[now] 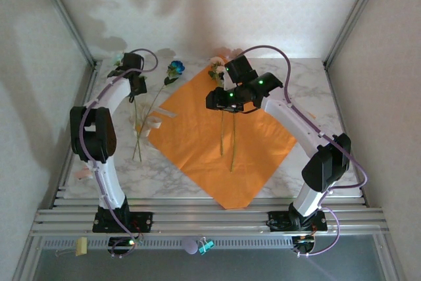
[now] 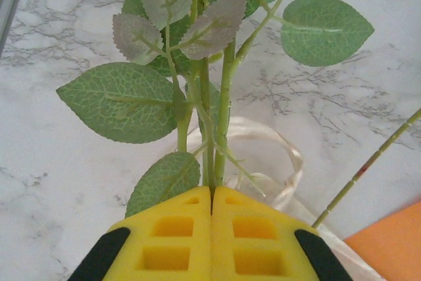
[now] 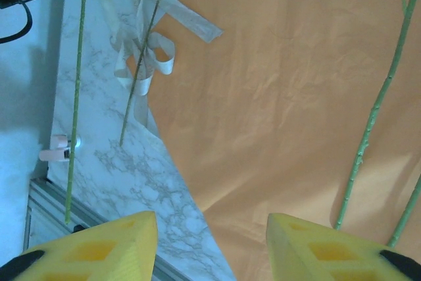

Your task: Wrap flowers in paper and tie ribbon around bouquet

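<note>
- The left tool (image 2: 212, 194) is clenched on the flowers (image 2: 197, 44). Its yellow pads are pressed together, and two green stems (image 2: 227, 97) rise from between them.
- Broad leaves (image 2: 118, 100) spread to both sides of those stems, just above the marble surface (image 2: 59, 162).
- The ribbon (image 2: 289, 159) lies in loose loops on the surface behind the grasped stems.
- A corner of the paper (image 2: 391, 241) shows near the ribbon.
- From above, the left tool is at the far left of the surface, beside a whitish bloom (image 1: 118, 59).
- A blue bloom (image 1: 175, 67) lies just off the paper's far-left edge, with its thin stem running back toward the ribbon.
- The paper lies flat as a diamond mid-surface.
- Two more stems (image 1: 233, 146) lie on the paper, side by side, with their pale bloom (image 1: 216, 65) at the far corner.
- The right tool (image 3: 210, 218) is released, with its pads well apart. It hangs above the paper, with those two stems running beneath it.
- One ribbon tail overlaps the paper's edge, and a bare stem crosses the loops.
</note>
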